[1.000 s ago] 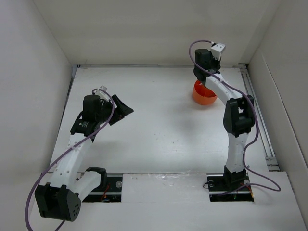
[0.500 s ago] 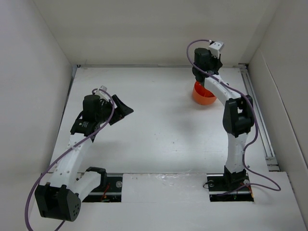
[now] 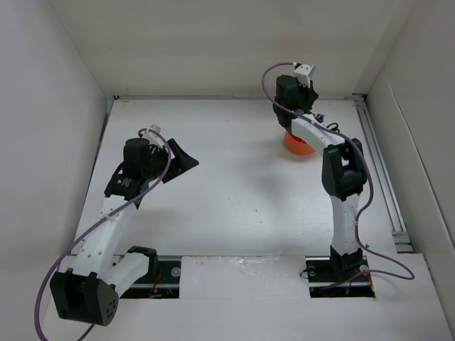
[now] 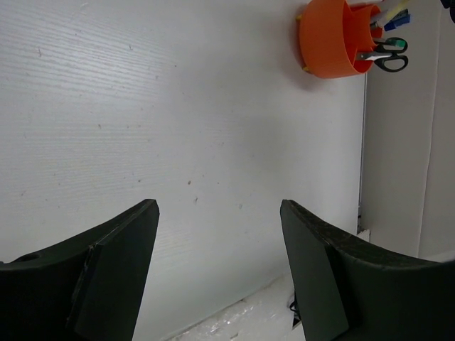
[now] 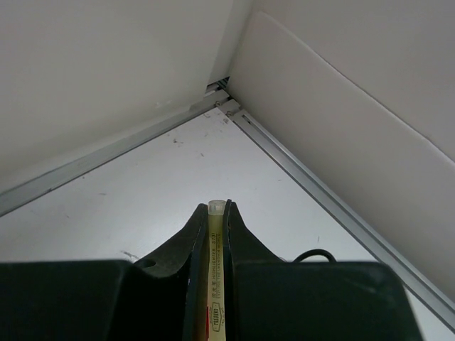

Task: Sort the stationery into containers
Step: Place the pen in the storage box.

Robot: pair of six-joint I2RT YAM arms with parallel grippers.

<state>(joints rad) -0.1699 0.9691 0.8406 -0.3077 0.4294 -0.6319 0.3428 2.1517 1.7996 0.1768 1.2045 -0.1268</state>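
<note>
The orange organiser cup [image 3: 299,144] stands at the far right of the table, partly hidden by my right arm. In the left wrist view the cup [image 4: 328,40] holds black-handled scissors [image 4: 386,59] and several pens. My right gripper [image 5: 217,207] is shut on a pale yellow highlighter stick [image 5: 216,263] lying lengthwise between the fingers. It hangs above the cup's far-left side, near the back wall [image 3: 293,91]. My left gripper [image 4: 217,213] is open and empty above the left of the table [image 3: 179,162].
White walls enclose the table on three sides. A metal rail [image 5: 334,202] runs along the right and back edges. A black scissors handle shows beside my right fingers.
My right gripper has swung left and slightly back over the cup, still holding the yellow stick. The left arm has hardly moved.
</note>
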